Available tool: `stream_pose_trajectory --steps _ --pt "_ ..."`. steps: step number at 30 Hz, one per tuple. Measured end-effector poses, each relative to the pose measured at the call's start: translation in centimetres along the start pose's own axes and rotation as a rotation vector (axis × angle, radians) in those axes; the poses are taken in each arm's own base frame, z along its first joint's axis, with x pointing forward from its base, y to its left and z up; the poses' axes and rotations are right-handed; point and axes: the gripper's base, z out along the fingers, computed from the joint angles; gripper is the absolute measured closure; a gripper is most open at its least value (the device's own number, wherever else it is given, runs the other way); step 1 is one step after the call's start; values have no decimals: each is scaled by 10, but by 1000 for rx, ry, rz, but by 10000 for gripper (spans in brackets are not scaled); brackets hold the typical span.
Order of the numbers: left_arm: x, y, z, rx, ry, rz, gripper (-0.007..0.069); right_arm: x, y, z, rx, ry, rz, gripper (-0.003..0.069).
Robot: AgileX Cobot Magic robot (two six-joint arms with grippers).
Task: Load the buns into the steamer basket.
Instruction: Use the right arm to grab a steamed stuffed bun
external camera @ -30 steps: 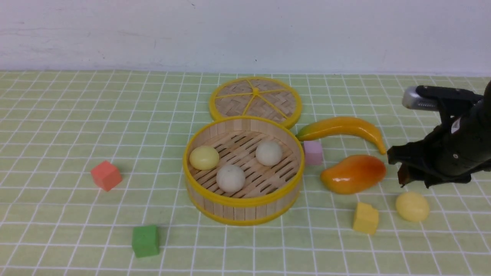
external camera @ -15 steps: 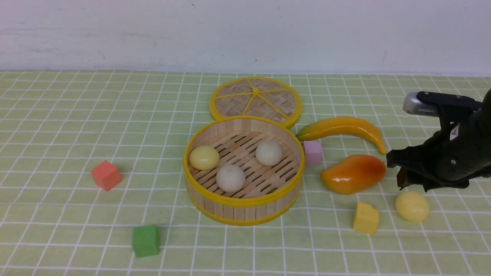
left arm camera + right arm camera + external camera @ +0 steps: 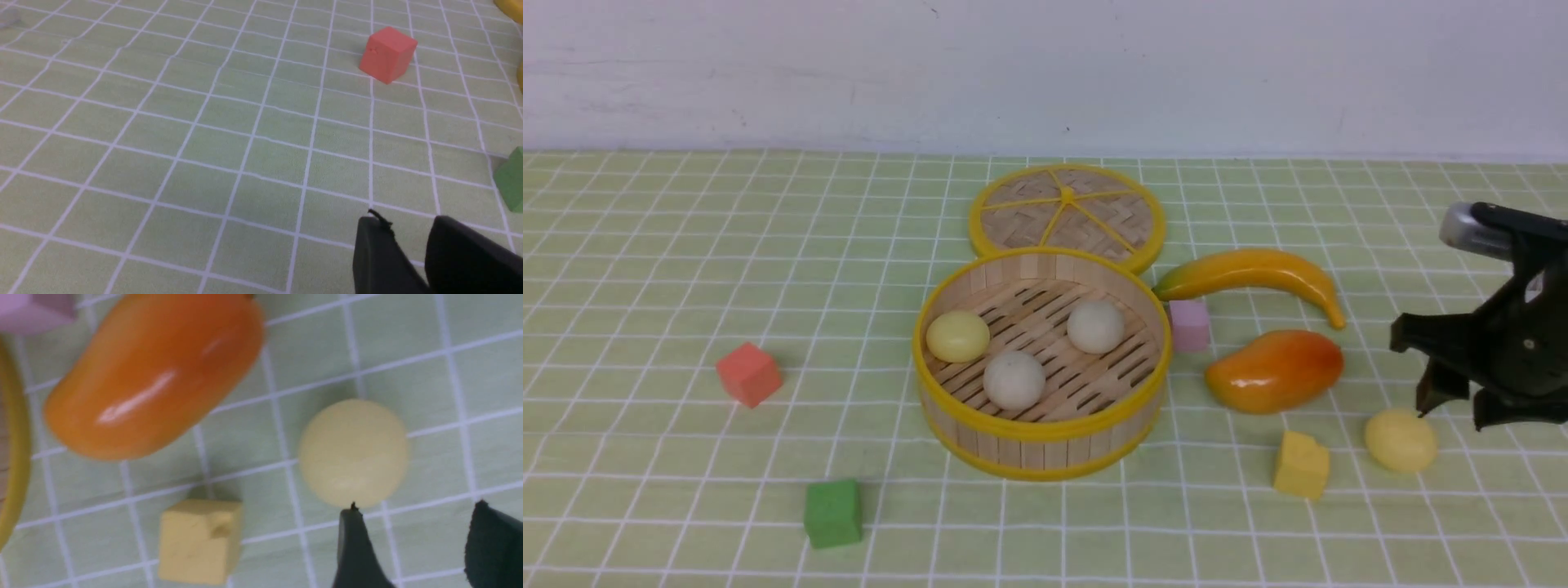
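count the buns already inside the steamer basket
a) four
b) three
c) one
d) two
b: the steamer basket holds the pale yellow bun, the back off-white bun and the front off-white bun, while the fourth bun lies outside it.

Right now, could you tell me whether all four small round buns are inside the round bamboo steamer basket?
No, one pale yellow bun lies on the green checked cloth outside the steamer basket.
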Motion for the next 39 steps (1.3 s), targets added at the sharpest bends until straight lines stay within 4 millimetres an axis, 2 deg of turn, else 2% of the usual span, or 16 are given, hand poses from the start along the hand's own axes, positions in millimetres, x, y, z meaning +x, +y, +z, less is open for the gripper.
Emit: stream_pose_trajectory --steps 9,14,27,31,37,39 --pt "-2 -5 -1 98 -20 31 438 -3 -6 12 18 8 2 293" --pt "0 -14 -2 261 0 81 435 -4 -6 34 24 36 4 293" --pt "0 -16 -3 286 3 90 428 -8 -2 56 -18 7 56 303" --pt "0 -16 -3 286 3 91 425 -6 -3 65 -10 29 58 359" --pt "0 -15 -3 281 2 90 418 -6 -3 67 -7 33 57 608" --pt "0 -14 -2 264 0 85 417 -6 -3 67 -7 33 57 652"
